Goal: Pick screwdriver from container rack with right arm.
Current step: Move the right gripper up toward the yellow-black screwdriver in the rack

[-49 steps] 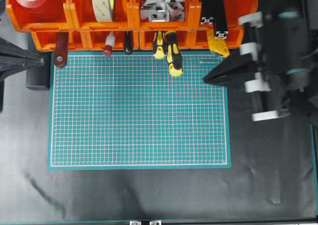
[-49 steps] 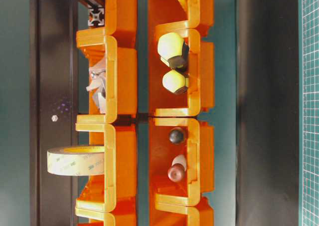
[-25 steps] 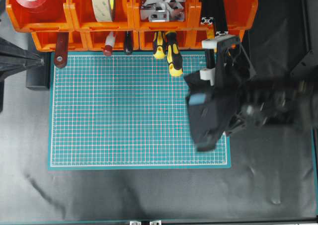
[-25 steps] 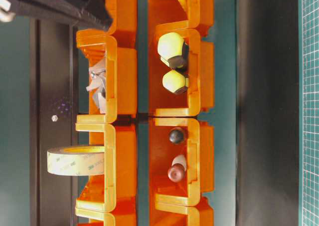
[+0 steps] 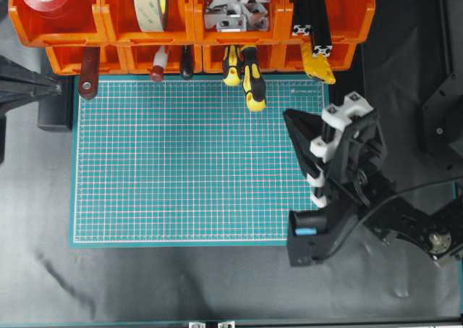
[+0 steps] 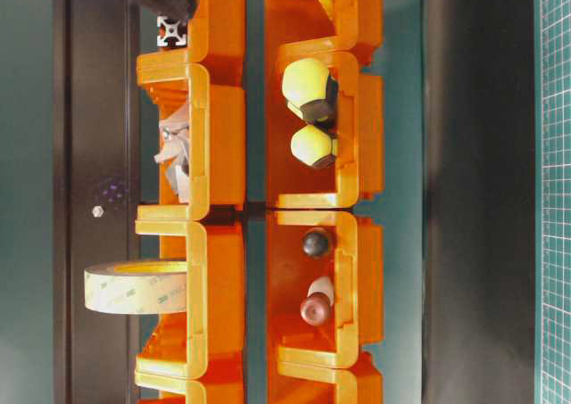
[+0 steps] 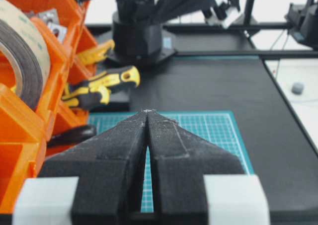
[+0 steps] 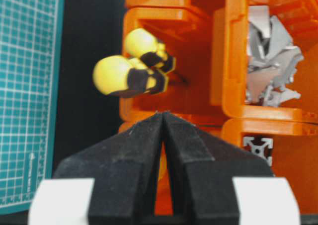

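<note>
While screwdriver (image 5: 253,82) sits in container rack (image 5: 101,35), right claw (image 5: 288,115) hangs closed, empty, nearby.

A black table (image 5: 181,284) carries a green cutting mat (image 5: 195,169) with a white grid. The orange rack (image 5: 188,24) stands just beyond the mat's far edge. Left of the mat sits a black block (image 5: 54,114), touching its edge.

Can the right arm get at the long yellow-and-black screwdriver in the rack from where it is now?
Probably yes: the screwdriver sticks out of the container rack over the mat, nothing lying between it and the right gripper. That gripper is shut and must open first.
</note>
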Tool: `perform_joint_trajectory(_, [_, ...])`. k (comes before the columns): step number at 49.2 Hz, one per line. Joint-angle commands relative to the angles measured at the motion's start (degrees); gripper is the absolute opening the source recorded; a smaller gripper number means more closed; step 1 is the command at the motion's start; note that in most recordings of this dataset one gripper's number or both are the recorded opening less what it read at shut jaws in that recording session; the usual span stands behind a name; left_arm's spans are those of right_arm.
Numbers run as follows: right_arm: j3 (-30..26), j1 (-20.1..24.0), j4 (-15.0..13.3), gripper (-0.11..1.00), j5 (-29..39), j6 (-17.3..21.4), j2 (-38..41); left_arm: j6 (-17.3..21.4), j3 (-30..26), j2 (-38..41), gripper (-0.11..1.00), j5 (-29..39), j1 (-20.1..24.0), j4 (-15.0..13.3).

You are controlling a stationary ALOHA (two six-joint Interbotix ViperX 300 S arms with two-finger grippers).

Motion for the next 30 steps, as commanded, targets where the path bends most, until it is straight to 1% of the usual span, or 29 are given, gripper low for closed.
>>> perform_joint_trajectory(1, [0.09, 0.18, -0.70, 0.01, 0.53, 0.09, -0.79, -0.18, -1.93, -0.26, 0.00, -0.26, -0.09, 0.18])
perform_joint_trajectory(5, [0.88, 0.09, -0.97, 0.07, 0.00, 0.09, -0.97, -0.18, -1.93, -0.35, 0.00, -0.09, -0.09, 0.18])
perform_joint_trajectory(9, [1.49, -0.18, -1.58, 0.20, -0.79, 0.09, -0.88, -0.26, -1.85, -0.35, 0.00, 0.00, -0.18, 0.18])
perform_joint_trajectory(11, [1.85, -0.35, -1.76, 0.30, -1.32, 0.18, -0.79, -0.26, -1.85, -0.26, 0.00, 0.00, -0.09, 0.18])
perform_joint_trajectory(12, [1.93, -0.44, -1.76, 0.37, -1.67, 0.18, -0.70, -0.26, -1.85, -0.35, 0.00, 0.09, -0.09, 0.18])
perform_joint_trajectory(18, [3.16, -1.58, -1.76, 0.70, -3.96, 0.62, -0.26, -0.26, -1.85, -0.35, 0.00, 0.18, 0.09, 0.18])
perform_joint_trajectory(21, [4.22, -1.76, -1.93, 0.81, -5.19, 1.23, 0.53, -0.26, -1.85, -0.53, 0.00, 0.26, 0.09, 0.18])
perform_joint_trajectory(23, [4.66, -1.85, -2.20, 0.84, -5.71, 1.76, 1.14, -0.26, -1.85, -0.44, 0.00, 0.18, 0.09, 0.18])
perform_joint_trajectory(27, [5.36, -2.20, -3.16, 0.83, -6.15, 3.25, 2.55, -0.35, -1.85, -0.53, 0.00, 0.18, 0.00, 0.18])
perform_joint_trajectory(30, [5.45, -2.55, -4.57, 0.82, -6.06, 4.39, 3.87, -0.62, -1.93, -0.53, 0.00, 0.26, -0.09, 0.18])
